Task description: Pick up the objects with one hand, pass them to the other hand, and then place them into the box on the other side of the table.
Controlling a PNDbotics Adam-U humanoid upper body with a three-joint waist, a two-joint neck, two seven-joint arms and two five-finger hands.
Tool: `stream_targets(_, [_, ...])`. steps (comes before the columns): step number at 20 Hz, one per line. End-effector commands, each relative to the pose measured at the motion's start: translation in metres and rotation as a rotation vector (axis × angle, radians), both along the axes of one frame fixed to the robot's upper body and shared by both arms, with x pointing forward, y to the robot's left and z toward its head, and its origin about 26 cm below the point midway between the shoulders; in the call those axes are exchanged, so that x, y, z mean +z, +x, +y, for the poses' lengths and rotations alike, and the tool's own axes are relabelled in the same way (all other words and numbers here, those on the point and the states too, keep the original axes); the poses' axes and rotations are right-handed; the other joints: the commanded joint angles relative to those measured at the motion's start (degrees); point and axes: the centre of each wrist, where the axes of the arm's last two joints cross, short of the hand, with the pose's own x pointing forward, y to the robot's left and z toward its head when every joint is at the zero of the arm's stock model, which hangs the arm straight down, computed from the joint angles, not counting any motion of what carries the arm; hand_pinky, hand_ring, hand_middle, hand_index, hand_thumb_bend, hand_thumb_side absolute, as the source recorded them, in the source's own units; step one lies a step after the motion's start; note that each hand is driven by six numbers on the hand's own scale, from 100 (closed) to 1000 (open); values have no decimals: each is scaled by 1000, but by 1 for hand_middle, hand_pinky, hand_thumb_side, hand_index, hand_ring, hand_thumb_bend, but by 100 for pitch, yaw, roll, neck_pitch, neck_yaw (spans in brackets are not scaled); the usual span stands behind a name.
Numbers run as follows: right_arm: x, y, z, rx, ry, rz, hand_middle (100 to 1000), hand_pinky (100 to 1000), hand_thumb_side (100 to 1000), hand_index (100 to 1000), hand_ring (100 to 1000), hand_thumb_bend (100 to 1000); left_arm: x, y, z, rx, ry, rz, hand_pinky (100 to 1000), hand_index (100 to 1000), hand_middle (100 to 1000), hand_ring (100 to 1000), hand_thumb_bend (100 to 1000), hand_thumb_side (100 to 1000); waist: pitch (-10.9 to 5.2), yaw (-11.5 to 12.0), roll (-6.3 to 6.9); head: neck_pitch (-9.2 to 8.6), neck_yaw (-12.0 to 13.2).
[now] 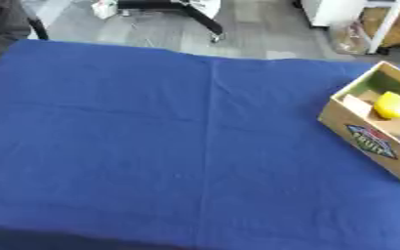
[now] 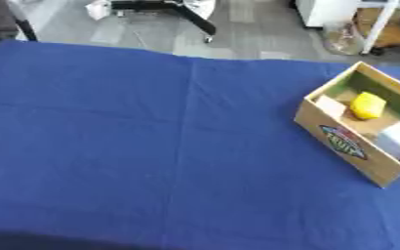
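Box (image 2: 344, 141) w/ yellow object (image 2: 367, 105); grey item (image 2: 397, 138) clearer right-eye

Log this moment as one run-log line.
box: table's right side, open | inside: yellow object, pale items | blue cloth: bare | robot hands: not in view

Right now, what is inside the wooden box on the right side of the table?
The wooden box holds a yellow object, a pale flat piece and a grey-white item. Its floor shows around them.
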Motion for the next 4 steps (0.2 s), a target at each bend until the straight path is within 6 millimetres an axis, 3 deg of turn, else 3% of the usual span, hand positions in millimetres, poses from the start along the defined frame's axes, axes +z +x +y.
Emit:
stream_targets(1, [-1,-4,-17,-84,7,-1,865,850,530,747,738,100,14,-10,22,79,38,-2,669,675,680,650,917,664,-174,8,75,39,133])
stream_targets(4, [-20,-10,-44,-205,72,37,879,849,529,737,734,100,10,-29,46,187,20,43,668,674,679,648,927,655,-210,36,63,40,126])
